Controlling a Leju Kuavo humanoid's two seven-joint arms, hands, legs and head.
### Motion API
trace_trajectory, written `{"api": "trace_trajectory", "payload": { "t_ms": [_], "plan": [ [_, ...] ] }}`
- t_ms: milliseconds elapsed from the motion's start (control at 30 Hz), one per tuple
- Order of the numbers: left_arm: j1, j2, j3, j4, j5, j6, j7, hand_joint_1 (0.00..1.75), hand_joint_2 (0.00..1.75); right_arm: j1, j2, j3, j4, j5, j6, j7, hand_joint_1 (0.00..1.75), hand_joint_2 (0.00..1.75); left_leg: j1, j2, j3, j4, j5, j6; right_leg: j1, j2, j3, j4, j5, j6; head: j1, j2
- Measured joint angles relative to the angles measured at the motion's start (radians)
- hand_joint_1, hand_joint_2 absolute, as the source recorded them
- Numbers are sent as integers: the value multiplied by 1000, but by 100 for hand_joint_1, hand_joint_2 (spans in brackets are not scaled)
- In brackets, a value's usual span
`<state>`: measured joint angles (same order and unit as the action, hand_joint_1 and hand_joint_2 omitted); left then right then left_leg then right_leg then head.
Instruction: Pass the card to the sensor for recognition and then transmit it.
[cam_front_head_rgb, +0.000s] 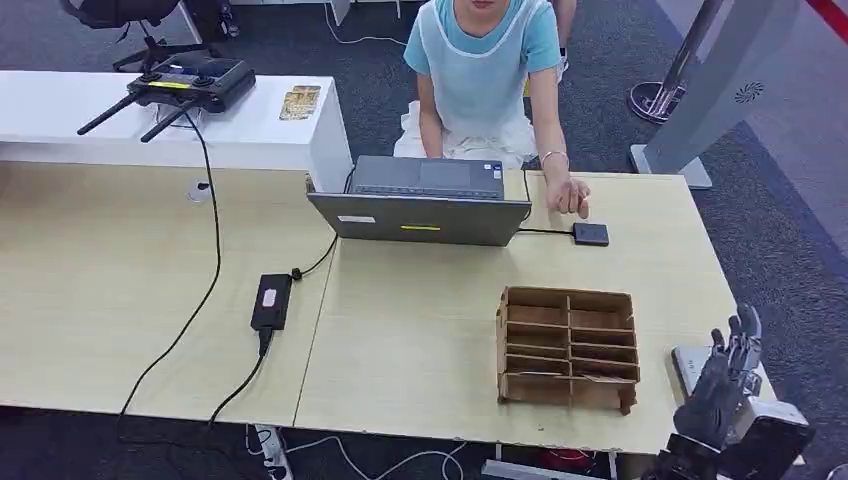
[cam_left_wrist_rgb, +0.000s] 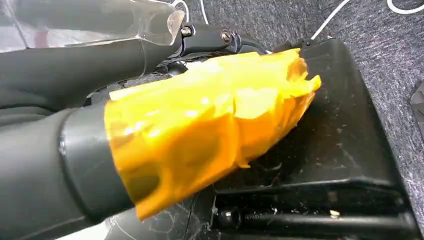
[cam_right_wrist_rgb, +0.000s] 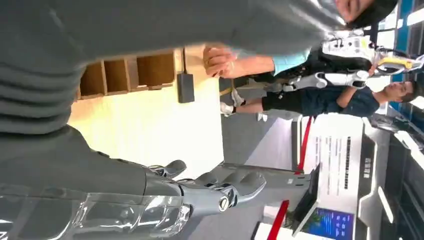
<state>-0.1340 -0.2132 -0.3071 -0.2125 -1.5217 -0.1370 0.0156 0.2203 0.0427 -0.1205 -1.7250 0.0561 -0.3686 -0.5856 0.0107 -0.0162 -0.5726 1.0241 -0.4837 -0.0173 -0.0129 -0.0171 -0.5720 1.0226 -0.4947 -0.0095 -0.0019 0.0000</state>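
Note:
A small black square sensor (cam_front_head_rgb: 590, 234) lies on the pale wooden table (cam_front_head_rgb: 420, 330), wired to the laptop (cam_front_head_rgb: 420, 205); it also appears in the right wrist view (cam_right_wrist_rgb: 185, 87). A person's hand (cam_front_head_rgb: 568, 195) rests just beside it. No card is visible in either hand. My right hand (cam_front_head_rgb: 730, 370) is raised at the table's near right corner, fingers (cam_right_wrist_rgb: 235, 186) stretched out and holding nothing. My left hand (cam_left_wrist_rgb: 75, 65) hangs low over the floor, its thumb wrapped in yellow tape (cam_left_wrist_rgb: 200, 125), nothing in it.
A brown slotted organizer box (cam_front_head_rgb: 568, 348) stands left of my right hand. A pale flat thing (cam_front_head_rgb: 688, 362) lies at the table edge by that hand. A power brick (cam_front_head_rgb: 271, 300) and cables lie mid-left. Yellowish cards (cam_front_head_rgb: 300, 102) sit on the white counter (cam_front_head_rgb: 250, 130).

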Motion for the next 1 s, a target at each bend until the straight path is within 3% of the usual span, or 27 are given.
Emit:
{"api": "trace_trajectory", "payload": {
  "t_ms": [200,333,467,533,767,933,1000],
  "plan": [
    [0,-1,0,0,-8,-1,0,0,0,20,6,-6,-1,241,-174,-1,0,175,0,0,0,0,0,0,0,0,0,0,0,0,0,0],
    [-2,-1,0,0,-13,-2,0,0,0,43,3,-8,-13,453,-288,76,0,175,0,0,0,0,0,0,0,0,0,0,0,0,0,0],
    [-5,-5,-8,0,-32,-9,-3,0,0,73,-3,-7,-30,809,-323,108,0,175,0,0,0,0,0,0,0,0,0,0,0,0,0,0],
    [-8,-6,-15,0,-34,-11,-7,0,0,89,-24,1,-38,898,-324,139,0,175,0,0,0,0,0,0,0,0,1,0,0,0,0,0],
    [-11,-9,-32,0,-38,-17,-8,0,0,109,-105,60,-37,989,-326,242,0,175,0,0,0,0,0,0,0,0,1,0,0,0,0,0],
    [-11,-10,-32,0,-33,-20,-8,0,0,106,-188,114,-27,956,-316,336,0,175,0,0,1,0,0,0,0,0,2,0,0,0,0,0],
    [-11,-10,-33,0,-34,-20,-8,0,0,105,-227,142,-23,907,-273,362,0,175,0,0,1,0,0,0,0,0,2,0,0,0,0,0]
  ]
}}
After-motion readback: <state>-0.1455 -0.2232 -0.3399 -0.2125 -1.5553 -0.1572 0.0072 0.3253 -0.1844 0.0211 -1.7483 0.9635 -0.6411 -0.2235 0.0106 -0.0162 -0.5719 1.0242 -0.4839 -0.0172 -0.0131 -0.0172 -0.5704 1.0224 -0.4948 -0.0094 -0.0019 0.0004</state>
